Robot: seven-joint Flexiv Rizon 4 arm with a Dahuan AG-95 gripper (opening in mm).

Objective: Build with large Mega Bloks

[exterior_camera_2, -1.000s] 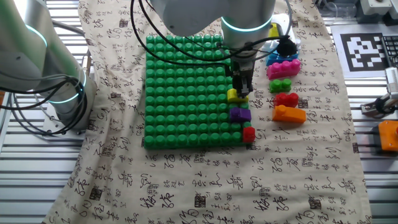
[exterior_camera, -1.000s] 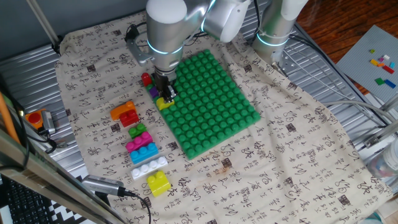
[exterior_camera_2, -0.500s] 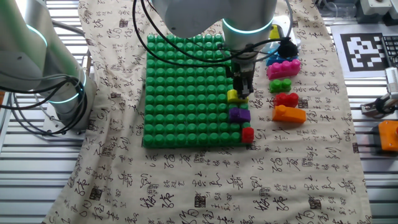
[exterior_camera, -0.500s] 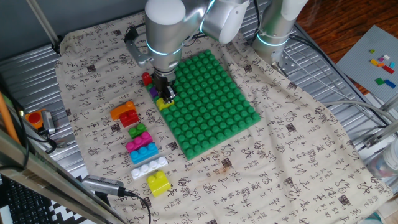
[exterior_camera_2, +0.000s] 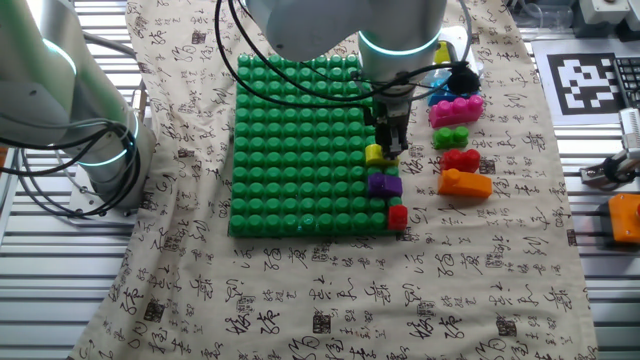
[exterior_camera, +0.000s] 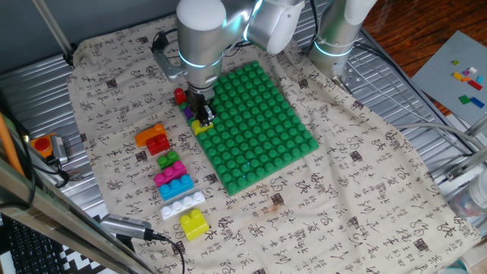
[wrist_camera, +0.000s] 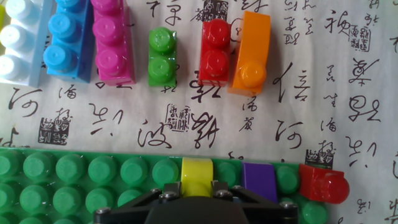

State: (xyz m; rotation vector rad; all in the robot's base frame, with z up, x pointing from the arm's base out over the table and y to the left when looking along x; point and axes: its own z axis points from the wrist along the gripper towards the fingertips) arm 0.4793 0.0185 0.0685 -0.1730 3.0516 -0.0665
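Since the earlier frames almost nothing is displaced: the two-finger gripper point(exterior_camera_2: 389, 148) remains low over the small glossy yellow plastic brick point(wrist_camera: 197, 176), with no shift of the arm detectable. The yellow brick is seated on the edge row of the large green studded baseplate point(exterior_camera_2: 300, 150), beside a purple brick point(wrist_camera: 259, 180) and a red brick point(wrist_camera: 323, 183) along the same edge. Whether the fingers are clamped on the yellow brick or slightly parted cannot be told. Loose bricks lie on the cloth beside the baseplate: orange point(wrist_camera: 250, 53), red point(wrist_camera: 216, 51), green point(wrist_camera: 161, 56), pink point(wrist_camera: 112, 41), blue point(wrist_camera: 67, 39) and white point(wrist_camera: 20, 41). A risk is judged: if the brick is not fully pressed home, it may be lifted off or tilted on withdrawal.
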